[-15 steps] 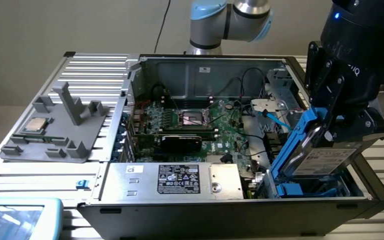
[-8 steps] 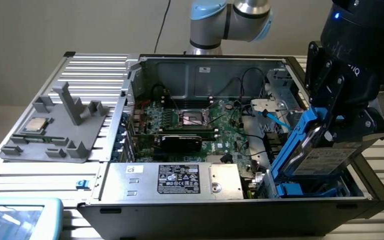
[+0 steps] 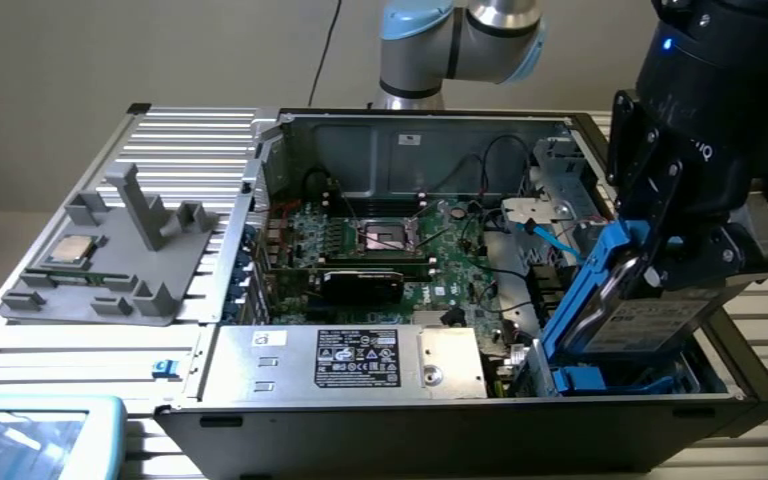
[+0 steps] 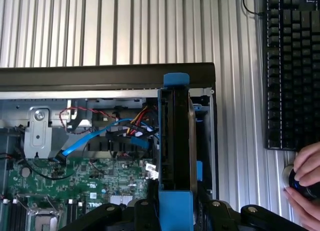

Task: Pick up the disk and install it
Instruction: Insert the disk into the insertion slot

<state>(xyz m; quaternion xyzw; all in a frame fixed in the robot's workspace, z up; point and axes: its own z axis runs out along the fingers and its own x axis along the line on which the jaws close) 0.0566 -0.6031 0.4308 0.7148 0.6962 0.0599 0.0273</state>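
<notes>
The disk [image 3: 640, 322] is a grey drive with a white label, clipped in a bright blue carrier frame [image 3: 595, 285]. It hangs tilted, its lower end inside the drive bay [image 3: 624, 380] at the front corner of the open computer case [image 3: 491, 425], on the exterior view's right. My gripper [image 3: 678, 262] is shut on its upper part. In the wrist view the disk [image 4: 175, 136] stands edge-on over the case's corner. There the gripper [image 4: 176, 211] clamps it with a black finger [image 4: 142, 207] on either side.
Inside the case are a green motherboard [image 3: 398, 250], a grey labelled power-supply box [image 3: 344, 360] and a blue cable [image 3: 554, 238] beside the bay. A grey fixture with a small processor chip [image 3: 71, 252] stands outside. A keyboard [image 4: 292, 66] and a hand on a knob [image 4: 306, 183] lie beyond the case.
</notes>
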